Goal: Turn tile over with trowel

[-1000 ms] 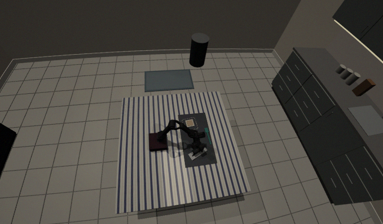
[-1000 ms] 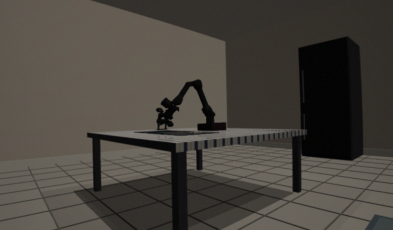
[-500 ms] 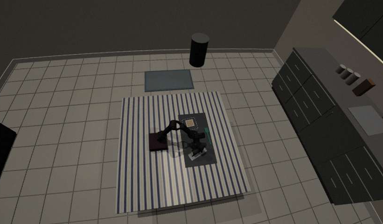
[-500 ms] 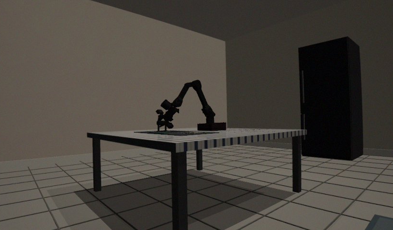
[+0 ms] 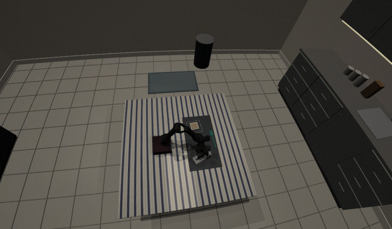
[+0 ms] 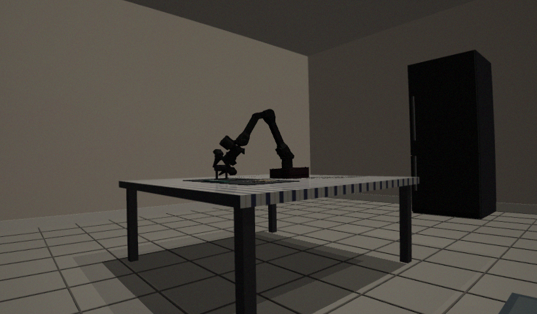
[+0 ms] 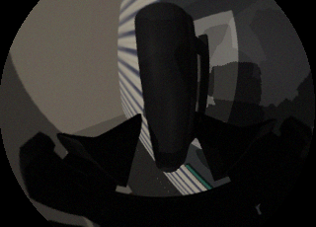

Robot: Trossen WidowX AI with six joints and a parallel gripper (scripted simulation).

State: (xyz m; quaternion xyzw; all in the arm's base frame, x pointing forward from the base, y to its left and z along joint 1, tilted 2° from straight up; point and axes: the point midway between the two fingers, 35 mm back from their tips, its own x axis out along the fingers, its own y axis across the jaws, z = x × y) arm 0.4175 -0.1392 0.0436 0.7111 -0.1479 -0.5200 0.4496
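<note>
The tile point(image 5: 194, 126) lies flat inside the dashed outline point(image 5: 193, 120) on the dark mat point(image 5: 213, 163), a pale square with a light orange-beige centre. Which face is up cannot be told for sure. The trowel's pale blade point(image 5: 195, 160) point(image 7: 224, 44) shows under the arm near the mat's front end, well away from the tile. Its dark handle point(image 7: 168, 79) fills the middle of the wrist view. My gripper point(image 5: 204, 156) point(image 6: 220, 174) point(image 7: 169, 115) is low at the mat, its fingers open around the handle. Finger contact is too dark to see.
A teal tool point(image 5: 213, 139) point(image 6: 219, 181) point(image 7: 197, 177) lies along the mat's right side, beside the arm. The arm's dark red base point(image 5: 161, 149) point(image 6: 290, 173) stands left of the mat on the striped table point(image 5: 152, 184) point(image 6: 321, 190).
</note>
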